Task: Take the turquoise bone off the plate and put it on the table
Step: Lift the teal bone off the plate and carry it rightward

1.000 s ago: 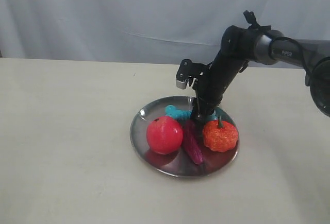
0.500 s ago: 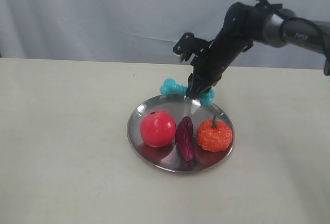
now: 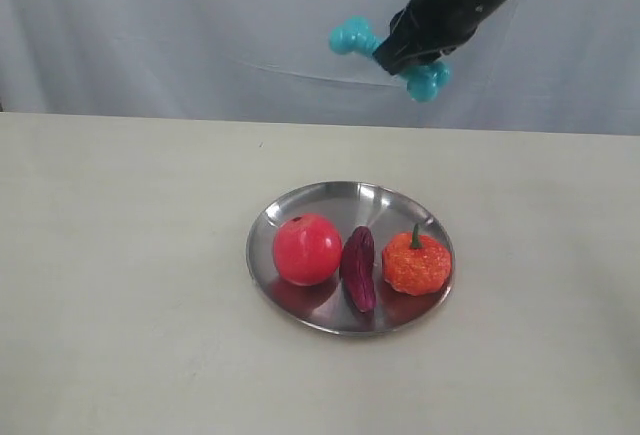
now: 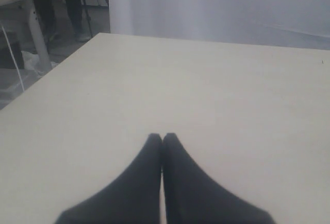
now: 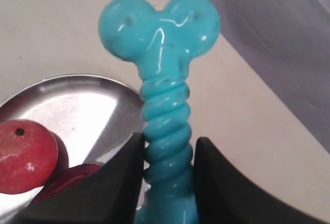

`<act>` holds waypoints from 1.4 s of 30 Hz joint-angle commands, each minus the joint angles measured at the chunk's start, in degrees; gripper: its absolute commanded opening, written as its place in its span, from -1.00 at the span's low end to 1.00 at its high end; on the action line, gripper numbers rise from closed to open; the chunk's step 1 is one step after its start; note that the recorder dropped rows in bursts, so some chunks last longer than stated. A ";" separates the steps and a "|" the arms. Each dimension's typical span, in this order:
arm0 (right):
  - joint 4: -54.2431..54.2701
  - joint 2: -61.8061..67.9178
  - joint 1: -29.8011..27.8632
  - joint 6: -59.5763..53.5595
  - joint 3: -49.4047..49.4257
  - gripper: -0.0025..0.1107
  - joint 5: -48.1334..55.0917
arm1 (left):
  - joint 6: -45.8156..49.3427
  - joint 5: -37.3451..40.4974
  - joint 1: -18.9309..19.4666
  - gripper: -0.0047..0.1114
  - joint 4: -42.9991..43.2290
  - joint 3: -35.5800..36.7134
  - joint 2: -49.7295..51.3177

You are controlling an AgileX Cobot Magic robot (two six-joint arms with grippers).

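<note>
The turquoise bone (image 3: 352, 37) hangs high above the table (image 3: 120, 255), well over the far side of the silver plate (image 3: 330, 205). My right gripper (image 3: 392, 55) is shut on its ribbed shaft, with a knobbed end sticking out on each side. In the right wrist view the bone (image 5: 162, 105) runs up between the two black fingers (image 5: 111, 183), with the plate (image 5: 77, 100) below. My left gripper (image 4: 163, 140) is shut with nothing in it, over bare tabletop (image 4: 206, 80); it does not show in the exterior view.
On the plate lie a red apple (image 3: 306, 249), a dark purple eggplant-like toy (image 3: 358, 267) and an orange pumpkin (image 3: 417, 261). A pale grey-blue cloth (image 3: 150, 35) hangs behind the table. The table's left edge (image 4: 46, 74) drops off to a floor with stands.
My right gripper has lifted the bone off the plate's far rim and carried it high up. The plate shifted slightly as the bone left it.
</note>
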 commanded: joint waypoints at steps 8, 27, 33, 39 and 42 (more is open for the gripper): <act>-8.99 -9.19 -6.89 21.14 -0.04 -0.96 4.53 | -0.24 -0.31 0.12 -0.92 0.17 0.15 -0.07; -16.51 -4.04 -16.96 32.46 -0.04 -0.96 15.24 | -0.24 -0.31 0.12 -0.92 0.17 0.15 -0.07; -16.51 2.57 -16.96 32.59 -0.04 -0.96 15.24 | -0.24 -0.31 0.12 -0.92 0.17 0.15 -0.07; -17.10 6.16 -16.21 32.69 5.37 -0.96 15.24 | -0.24 -0.31 0.12 -0.92 0.17 0.15 -0.07; -17.01 8.11 -16.11 32.69 8.22 -0.96 14.07 | -0.24 -0.31 0.12 -0.92 0.17 0.15 -0.07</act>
